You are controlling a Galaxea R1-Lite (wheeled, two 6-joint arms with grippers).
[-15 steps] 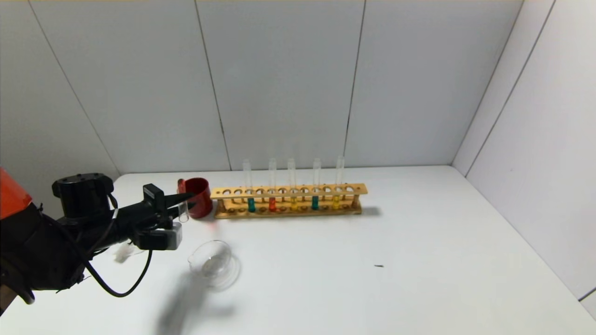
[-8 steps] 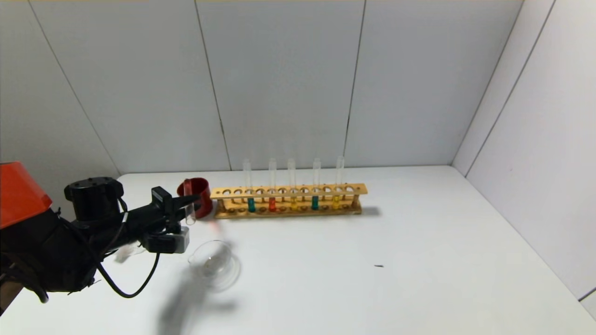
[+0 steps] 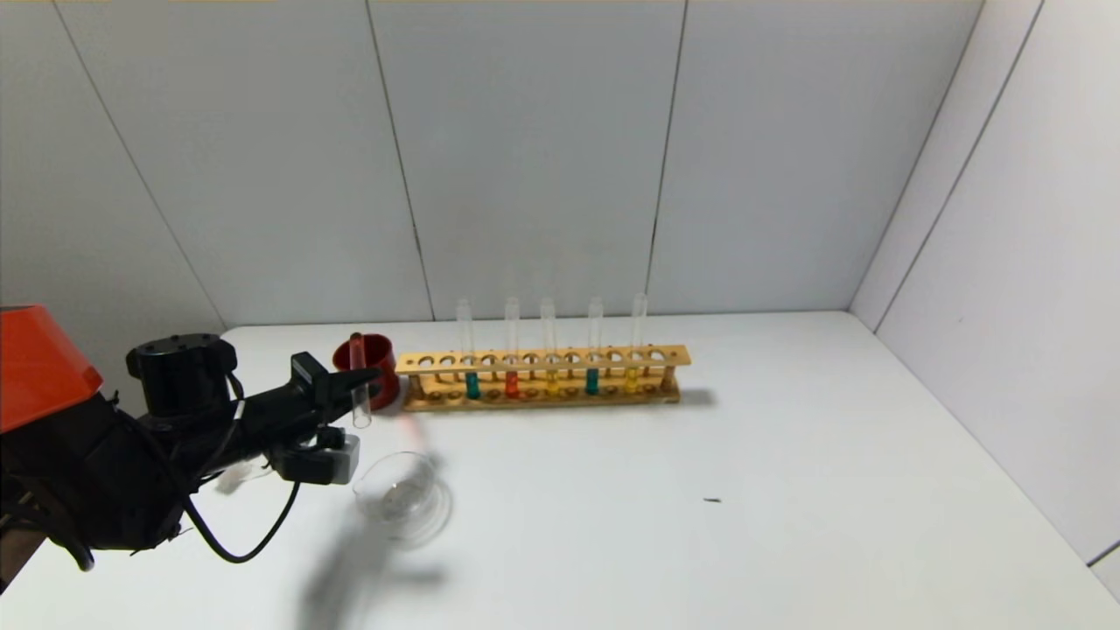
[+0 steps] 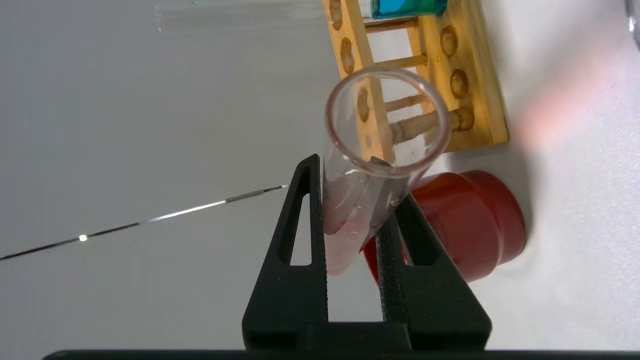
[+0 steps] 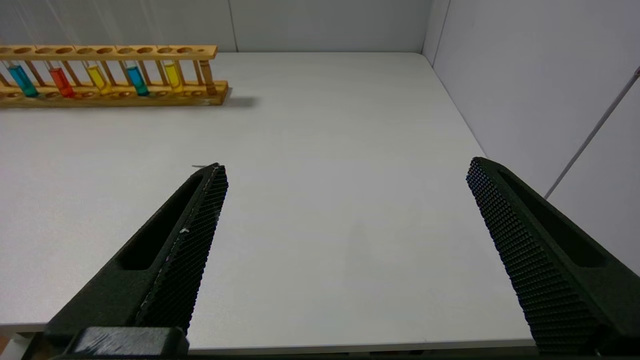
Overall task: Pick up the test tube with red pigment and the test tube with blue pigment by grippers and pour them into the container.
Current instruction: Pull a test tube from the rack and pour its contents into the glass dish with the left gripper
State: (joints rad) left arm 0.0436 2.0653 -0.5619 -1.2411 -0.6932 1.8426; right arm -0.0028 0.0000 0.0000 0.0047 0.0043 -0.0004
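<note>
My left gripper (image 3: 357,382) is shut on the test tube with red pigment (image 3: 358,385) and holds it tipped, mouth towards the container, in front of the red cup, above and behind the container (image 3: 402,495). In the left wrist view my left gripper (image 4: 352,185) pinches the tube (image 4: 350,215), whose open mouth faces the camera. Only a pale pink film shows inside it. Two teal-blue tubes (image 3: 472,385) (image 3: 592,381) stand in the wooden rack (image 3: 542,359); I cannot tell which is the task's. My right gripper (image 5: 345,170) is open and empty, well above the table's front right.
A dark red cup (image 3: 374,367) stands at the rack's left end. The rack also holds an orange-red tube (image 3: 512,385) and two yellow tubes (image 3: 551,382). A faint pink smear (image 3: 404,429) lies on the table by the cup. A small dark speck (image 3: 712,500) lies mid-table.
My left gripper has barely moved. The tube now is tipped further.
</note>
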